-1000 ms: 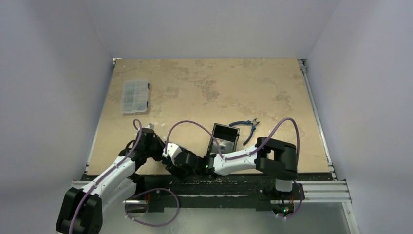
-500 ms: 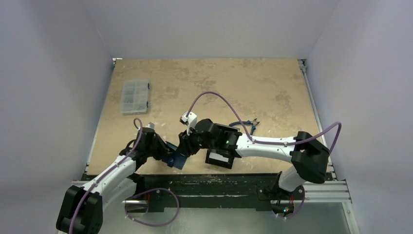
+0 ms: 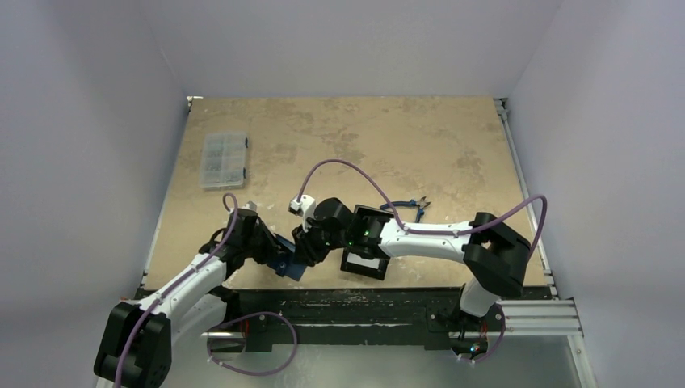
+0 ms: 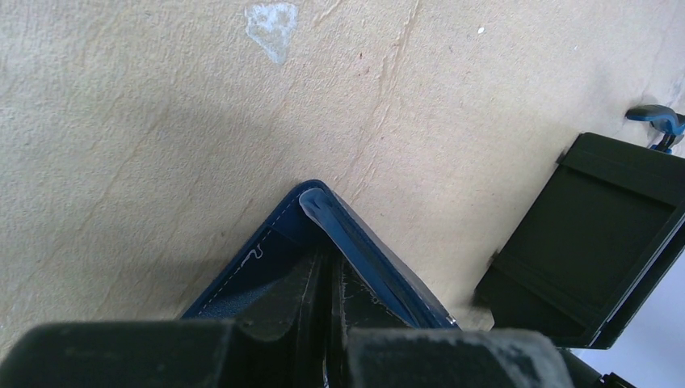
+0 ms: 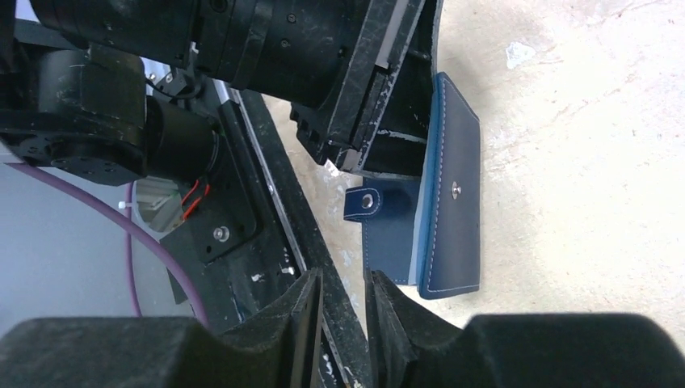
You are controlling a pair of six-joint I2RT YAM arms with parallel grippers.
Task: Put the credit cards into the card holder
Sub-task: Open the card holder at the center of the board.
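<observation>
The navy-blue card holder [image 5: 452, 186] stands on edge, partly unfolded, near the table's front edge [image 3: 291, 265]; its snap tab [image 5: 367, 202] sticks out to one side. My left gripper [image 4: 327, 267] is shut on one flap of the card holder [image 4: 323, 226] from above. My right gripper [image 5: 343, 299] hovers just right of it [image 3: 307, 245], its jaws a narrow gap apart with nothing between them. No credit cards are in view.
A black box-shaped tray [image 3: 367, 242] lies just right of the card holder, under the right arm. Blue-handled pliers [image 3: 408, 208] lie behind the tray. A clear compartment box [image 3: 224, 159] sits at the far left. The table's black front rail [image 5: 299, 234] runs close below the right gripper.
The right arm rose and turned near the card holder while its jaws narrowed. The left gripper kept its hold in place.
</observation>
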